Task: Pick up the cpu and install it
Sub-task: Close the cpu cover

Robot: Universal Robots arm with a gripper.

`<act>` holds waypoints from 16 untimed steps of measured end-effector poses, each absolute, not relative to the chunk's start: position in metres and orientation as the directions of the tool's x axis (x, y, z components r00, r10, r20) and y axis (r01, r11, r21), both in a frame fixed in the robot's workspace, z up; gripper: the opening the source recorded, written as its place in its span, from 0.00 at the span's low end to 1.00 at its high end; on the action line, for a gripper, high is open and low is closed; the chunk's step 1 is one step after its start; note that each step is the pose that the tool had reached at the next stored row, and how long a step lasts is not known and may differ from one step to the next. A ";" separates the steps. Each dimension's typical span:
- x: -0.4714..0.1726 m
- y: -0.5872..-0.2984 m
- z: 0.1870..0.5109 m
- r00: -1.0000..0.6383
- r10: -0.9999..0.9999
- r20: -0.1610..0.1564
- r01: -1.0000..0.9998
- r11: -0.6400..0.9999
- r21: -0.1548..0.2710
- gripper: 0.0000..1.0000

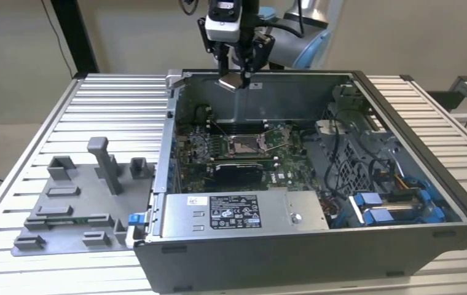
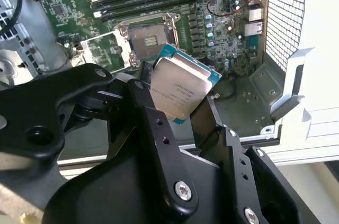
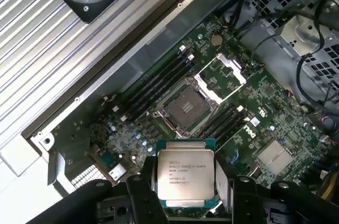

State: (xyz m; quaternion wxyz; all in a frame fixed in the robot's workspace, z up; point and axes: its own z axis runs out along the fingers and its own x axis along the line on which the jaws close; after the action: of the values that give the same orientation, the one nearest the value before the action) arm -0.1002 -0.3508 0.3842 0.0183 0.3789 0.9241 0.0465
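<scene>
Print on three surfaces, none crisp enough to read out.
Dark lines of text run across the cpu (image 3: pixel 186 175) lid, a white label (image 1: pixel 231 212) with a black panel sits on the power supply (image 1: pixel 303 216), and white lettering marks the motherboard (image 3: pixel 288 102).

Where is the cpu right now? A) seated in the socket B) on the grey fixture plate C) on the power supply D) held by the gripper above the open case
D: the gripper is shut on the cpu, above the empty socket.
</scene>
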 end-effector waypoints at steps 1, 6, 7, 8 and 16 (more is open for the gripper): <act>-0.100 -0.351 0.384 -0.701 0.713 0.002 0.710 0.698 0.100 0.00; -0.100 -0.351 0.384 -0.647 0.763 0.002 0.759 0.643 0.099 0.00; -0.100 -0.351 0.384 -0.635 0.772 0.002 0.768 0.632 0.099 0.00; -0.100 -0.351 0.384 -0.623 0.782 0.002 0.778 0.620 0.099 0.00; -0.100 -0.351 0.383 -0.524 0.852 0.002 0.847 0.522 0.099 0.00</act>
State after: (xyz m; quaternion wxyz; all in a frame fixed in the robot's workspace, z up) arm -0.1002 -0.3508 0.3834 0.0233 0.4871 0.8719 0.0439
